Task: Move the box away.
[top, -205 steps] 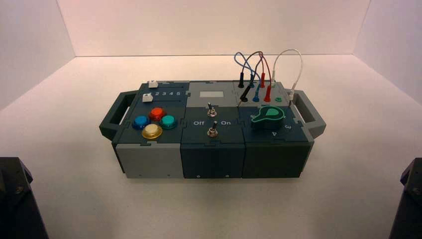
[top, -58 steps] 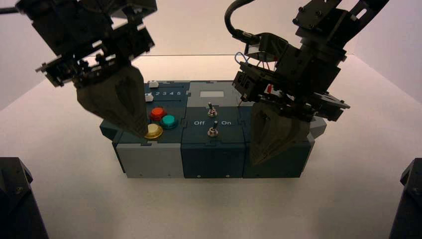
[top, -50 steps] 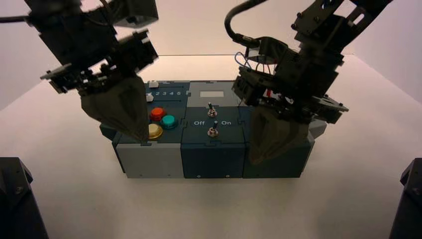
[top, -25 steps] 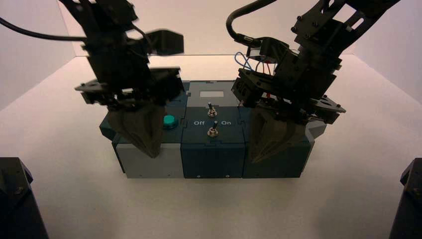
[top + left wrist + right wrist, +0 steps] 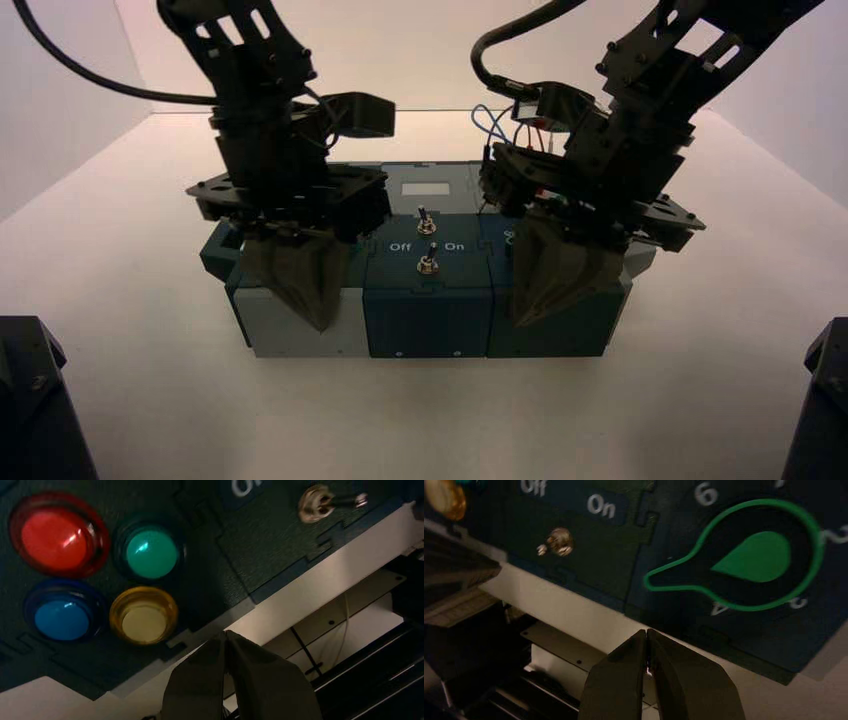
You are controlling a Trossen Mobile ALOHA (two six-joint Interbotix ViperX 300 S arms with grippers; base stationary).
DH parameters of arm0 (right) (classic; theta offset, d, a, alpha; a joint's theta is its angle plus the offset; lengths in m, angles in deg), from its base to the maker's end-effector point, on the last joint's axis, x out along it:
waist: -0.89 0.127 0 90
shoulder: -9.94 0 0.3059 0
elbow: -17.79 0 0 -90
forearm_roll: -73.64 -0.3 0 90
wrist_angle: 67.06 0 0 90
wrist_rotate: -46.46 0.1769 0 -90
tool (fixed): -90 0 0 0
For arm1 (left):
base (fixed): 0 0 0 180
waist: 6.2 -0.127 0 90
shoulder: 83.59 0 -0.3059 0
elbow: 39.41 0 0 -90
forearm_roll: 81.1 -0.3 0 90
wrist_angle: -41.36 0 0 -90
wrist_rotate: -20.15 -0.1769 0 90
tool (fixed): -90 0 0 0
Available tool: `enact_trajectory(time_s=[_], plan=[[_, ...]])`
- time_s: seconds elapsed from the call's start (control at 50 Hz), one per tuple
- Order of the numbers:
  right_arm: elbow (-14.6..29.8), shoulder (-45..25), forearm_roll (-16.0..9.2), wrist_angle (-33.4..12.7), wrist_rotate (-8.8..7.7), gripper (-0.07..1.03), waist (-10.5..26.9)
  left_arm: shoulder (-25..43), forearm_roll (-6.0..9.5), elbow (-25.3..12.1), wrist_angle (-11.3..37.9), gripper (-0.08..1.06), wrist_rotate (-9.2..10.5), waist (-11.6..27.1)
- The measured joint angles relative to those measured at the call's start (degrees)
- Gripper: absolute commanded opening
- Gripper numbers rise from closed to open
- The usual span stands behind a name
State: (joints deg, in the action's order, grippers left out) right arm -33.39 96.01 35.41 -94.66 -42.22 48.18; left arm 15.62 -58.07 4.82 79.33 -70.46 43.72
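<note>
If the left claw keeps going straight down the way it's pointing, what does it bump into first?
Probably the table just in front of the box. The left gripper, fingers shut, points down past the box's near edge by the yellow button, though depth is unclear.

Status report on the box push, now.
Left gripper shut, at the box's near face, grey end. Right gripper shut, at the near face, dial end. Box square on the table; nothing visible behind it.

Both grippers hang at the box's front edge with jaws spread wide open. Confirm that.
Not quite. The left gripper and right gripper do hang at the box's front edge, but both wrist views show their jaws shut, tips pressed together.
</note>
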Motion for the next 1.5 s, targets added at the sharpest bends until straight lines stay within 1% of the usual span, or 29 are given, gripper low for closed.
enact_trajectory(time_s=[0.06,0.12,0.22,0.24,0.3,0.36,0.38,0.42,0.44,0.46,0.52,0.58,0.62,0.66,0.68,0.74,0.84,0.9,1.1,1.22,1.4,1.5], plan=[[0.2,-0.5,0.1,-0.1,0.0,-0.02,-0.5,0.0,-0.53,-0.4,0.2,-0.03,0.0,-0.4],[0.8,-1.5,0.7,-0.3,0.0,-0.02,-1.3,0.0,-1.93,-1.1,0.3,-0.03,0.0,-2.2],[1.9,-3.2,1.2,-0.4,0.0,-0.02,-1.7,0.0,-3.6,-1.5,0.4,-0.03,0.0,-4.2],[1.9,-3.3,1.2,-0.4,0.0,-0.02,-1.8,0.0,-3.69,-1.5,0.4,-0.03,0.0,-4.4],[2.8,-4.4,1.8,-0.4,0.0,-0.02,-1.8,0.0,-4.66,-1.6,0.4,-0.03,0.0,-5.4],[3.3,-5.0,1.9,-0.4,0.0,-0.02,-1.8,0.0,-4.92,-1.6,0.4,-0.03,0.0,-6.0],[3.8,-5.5,2.0,-0.4,0.0,-0.02,-1.9,0.1,-5.45,-1.8,0.4,-0.03,0.0,-6.6],[4.1,-6.0,2.2,-0.4,0.0,-0.02,-2.1,0.2,-5.8,-1.8,0.4,-0.03,0.0,-7.1],[4.7,-6.6,2.4,-0.5,-0.09,-0.02,-2.4,0.3,-6.24,-2.1,0.4,-0.03,-0.09,-7.7],[4.7,-6.6,2.5,-0.5,-0.09,-0.02,-2.5,0.3,-6.24,-2.2,0.4,-0.03,0.0,-7.7],[5.4,-7.4,3.1,-0.8,-0.18,-0.02,-3.4,0.5,-7.03,-2.7,0.4,-0.03,0.0,-8.5],[5.5,-7.5,3.4,-1.0,-0.18,-0.02,-4.0,0.6,-7.21,-3.0,0.4,-0.03,0.0,-8.8],[6.0,-7.8,4.5,-1.3,-0.26,-0.02,-5.5,1.0,-7.73,-3.6,0.4,-0.03,0.0,-9.1],[6.2,-7.8,5.5,-1.8,-0.26,-0.02,-6.9,1.5,-8.0,-4.2,0.4,-0.03,0.0,-9.4],[6.2,-7.8,5.5,-1.8,-0.26,-0.02,-6.9,1.6,-8.0,-4.4,0.4,-0.03,0.0,-9.4],[6.8,-7.9,7.2,-2.5,-0.26,-0.02,-9.3,2.5,-8.53,-5.4,0.4,-0.03,0.0,-9.6],[7.6,-7.9,8.8,-3.3,-0.26,-0.02,-11.3,3.7,-8.96,-6.5,0.4,-0.03,0.0,-9.7],[8.6,-8.0,9.8,-3.7,-0.26,-0.02,-12.3,4.6,-9.49,-7.4,0.4,-0.03,0.0,-10.0],[11.5,-9.1,11.2,-4.0,-0.35,-0.02,-12.8,6.4,-10.55,-9.4,0.4,-0.03,0.0,-11.2],[14.1,-11.0,12.1,-4.7,-0.35,-0.02,-13.4,7.6,-11.34,-11.1,0.4,-0.03,-0.35,-13.2],[16.7,-13.4,13.7,-5.4,-0.44,-0.02,-14.3,8.2,-11.6,-12.7,0.3,-0.03,-1.05,-15.7],[18.3,-14.8,15.1,-5.5,-0.44,-0.02,-14.9,8.2,-11.69,-13.8,0.3,-0.03,-1.41,-17.1]])
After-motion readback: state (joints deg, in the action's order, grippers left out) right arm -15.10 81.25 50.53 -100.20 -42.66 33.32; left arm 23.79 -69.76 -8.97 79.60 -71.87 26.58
